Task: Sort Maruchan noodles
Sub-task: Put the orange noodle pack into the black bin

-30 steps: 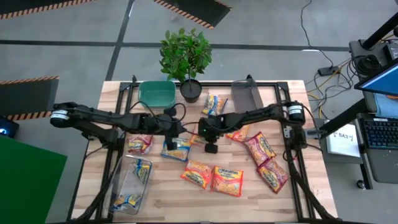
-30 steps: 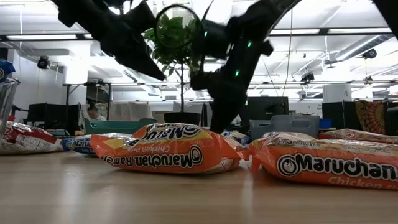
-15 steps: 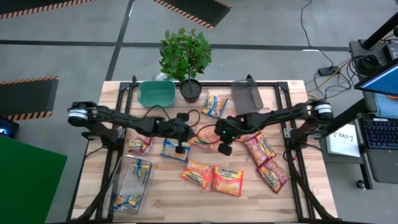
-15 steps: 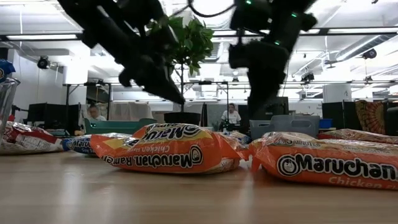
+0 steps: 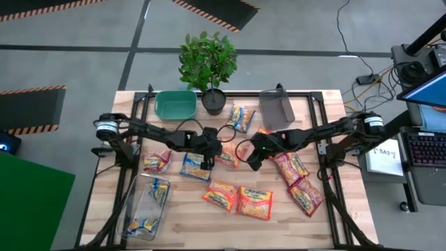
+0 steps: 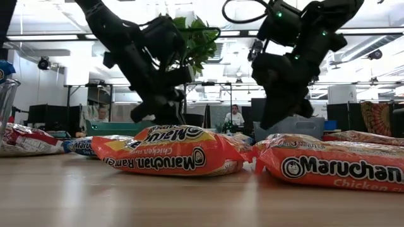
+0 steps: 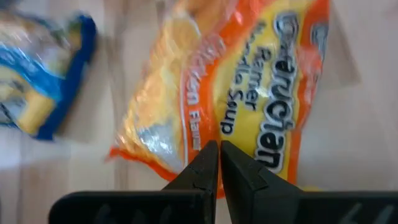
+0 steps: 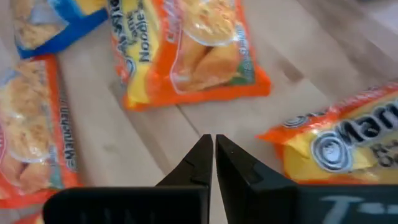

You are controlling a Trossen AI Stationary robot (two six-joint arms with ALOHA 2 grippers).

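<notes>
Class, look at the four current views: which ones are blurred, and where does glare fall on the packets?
Left wrist view: the blue packet is smeared. Right wrist view: blurred, with light glare on the orange packet. Low view: bright ceiling lights leave both arms as silhouettes.

We see that both arms have shifted toward the right side of the table over the last second. The left gripper, earlier over the blue packet left of centre, now hangs just beside it, near an orange packet at the table's middle. The right gripper has moved from the centre to a spot next to the red packets. In the low view both arms now stand further right, the left one lower over the orange packets.
</notes>
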